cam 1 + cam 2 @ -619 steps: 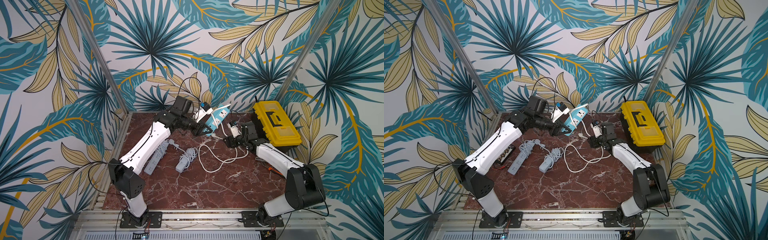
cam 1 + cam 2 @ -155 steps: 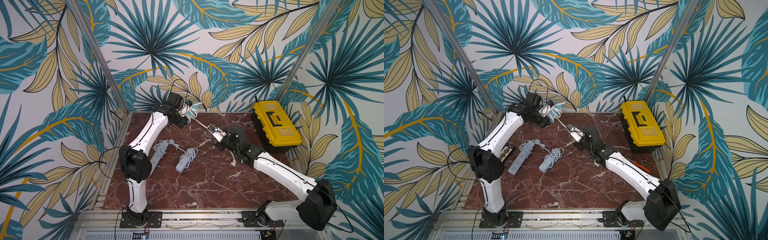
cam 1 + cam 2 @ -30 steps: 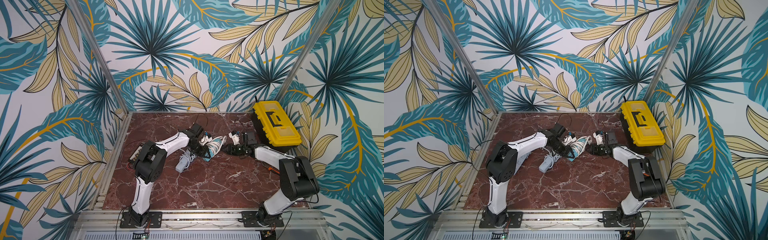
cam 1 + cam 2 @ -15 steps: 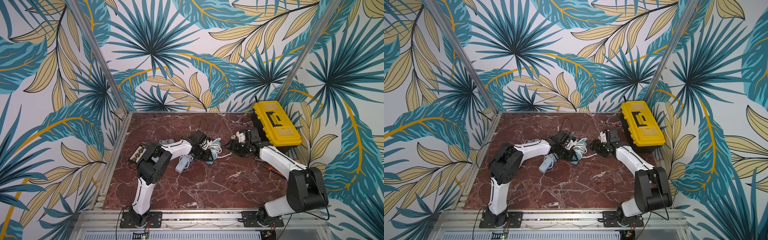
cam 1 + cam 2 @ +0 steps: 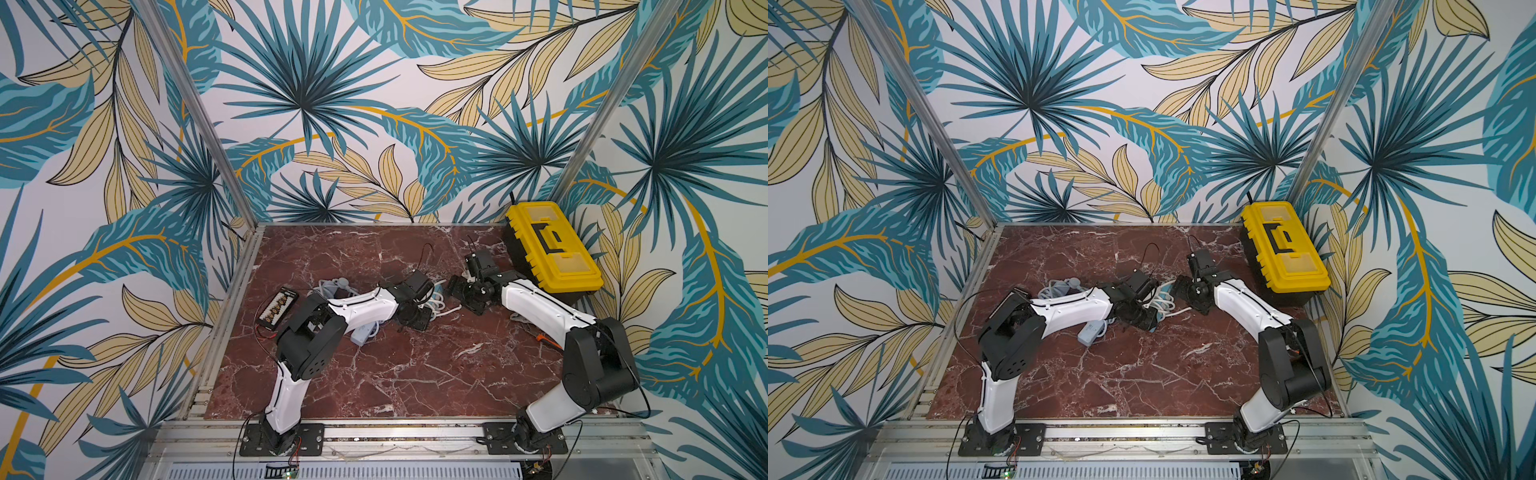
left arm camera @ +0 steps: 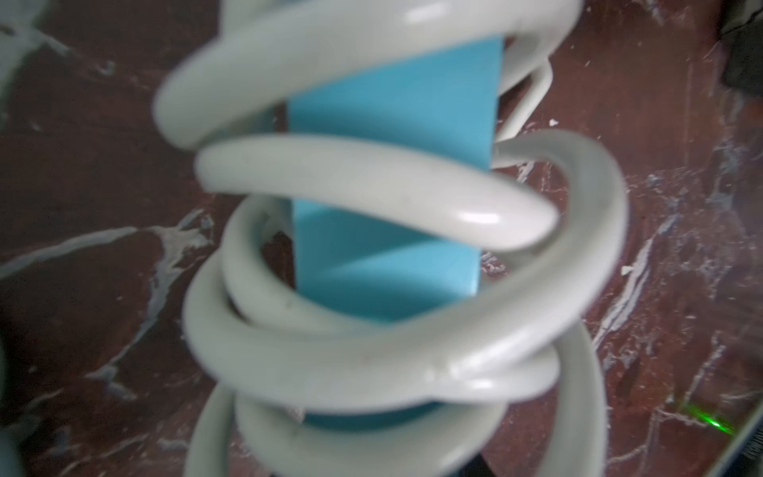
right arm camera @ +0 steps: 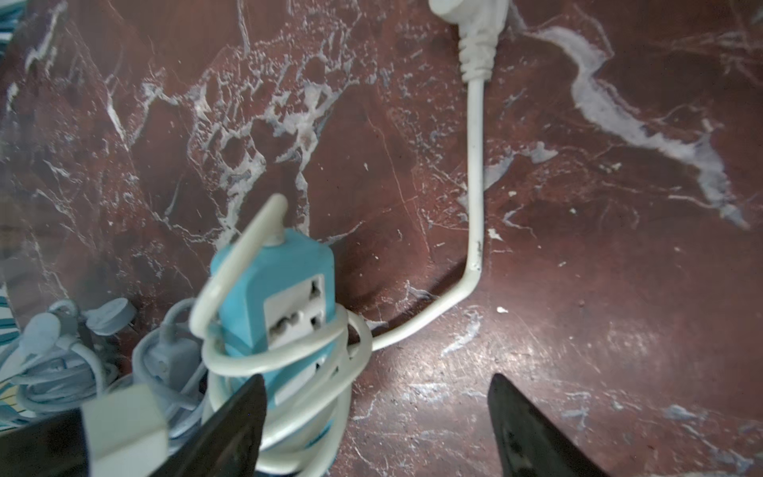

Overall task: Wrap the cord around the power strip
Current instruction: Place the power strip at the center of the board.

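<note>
Several loose turns of the white cord (image 6: 371, 186) ring the blue power strip (image 7: 280, 289), which stands tilted near the middle of the marble table (image 5: 374, 374), its lower end clamped in the left gripper (image 5: 413, 320). The cord's free tail runs across the marble to the plug (image 7: 470, 12). The right gripper (image 7: 371, 425) hangs just beside the strip, fingers spread wide, holding nothing.
</note>
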Controlling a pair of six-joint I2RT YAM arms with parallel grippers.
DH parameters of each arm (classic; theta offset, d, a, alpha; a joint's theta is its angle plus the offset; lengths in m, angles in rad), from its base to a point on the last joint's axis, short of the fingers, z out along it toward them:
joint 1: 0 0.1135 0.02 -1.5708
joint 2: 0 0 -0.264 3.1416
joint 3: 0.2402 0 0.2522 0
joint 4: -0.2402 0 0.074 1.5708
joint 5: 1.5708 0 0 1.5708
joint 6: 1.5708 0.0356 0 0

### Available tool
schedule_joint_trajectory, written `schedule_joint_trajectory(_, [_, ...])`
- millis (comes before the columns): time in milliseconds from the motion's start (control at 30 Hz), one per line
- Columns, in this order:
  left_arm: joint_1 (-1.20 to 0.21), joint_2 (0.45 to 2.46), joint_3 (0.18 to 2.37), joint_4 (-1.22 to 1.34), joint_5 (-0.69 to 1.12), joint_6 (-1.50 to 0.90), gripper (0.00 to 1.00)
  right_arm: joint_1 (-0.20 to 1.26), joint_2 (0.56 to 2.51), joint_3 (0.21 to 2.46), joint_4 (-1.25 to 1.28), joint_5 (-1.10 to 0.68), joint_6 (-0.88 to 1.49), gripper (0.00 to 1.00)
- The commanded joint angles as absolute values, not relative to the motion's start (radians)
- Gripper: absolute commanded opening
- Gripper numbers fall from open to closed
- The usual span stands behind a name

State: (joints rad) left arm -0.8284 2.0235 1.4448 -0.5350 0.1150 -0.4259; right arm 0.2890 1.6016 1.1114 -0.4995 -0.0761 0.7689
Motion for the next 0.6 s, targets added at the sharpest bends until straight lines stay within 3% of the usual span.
schedule_joint_trajectory(0, [-0.851, 2.054, 1.482, -0.661, -0.023, -0.421, 0.14, 0.291, 1.617, 1.110, -0.493, -0.068, 0.838, 0.84])
schedule_joint_trajectory(300, [-0.850, 2.028, 1.515, -0.659, 0.121, -0.436, 0.64, 0.304, 1.677, 1.113, -0.446, -0.100, 0.849, 0.84])
schedule_joint_trajectory(567, [-0.809, 1.966, 1.518, -0.661, 0.211, -0.442, 0.81, 0.303, 1.684, 1.116, -0.448, -0.102, 0.824, 0.84])
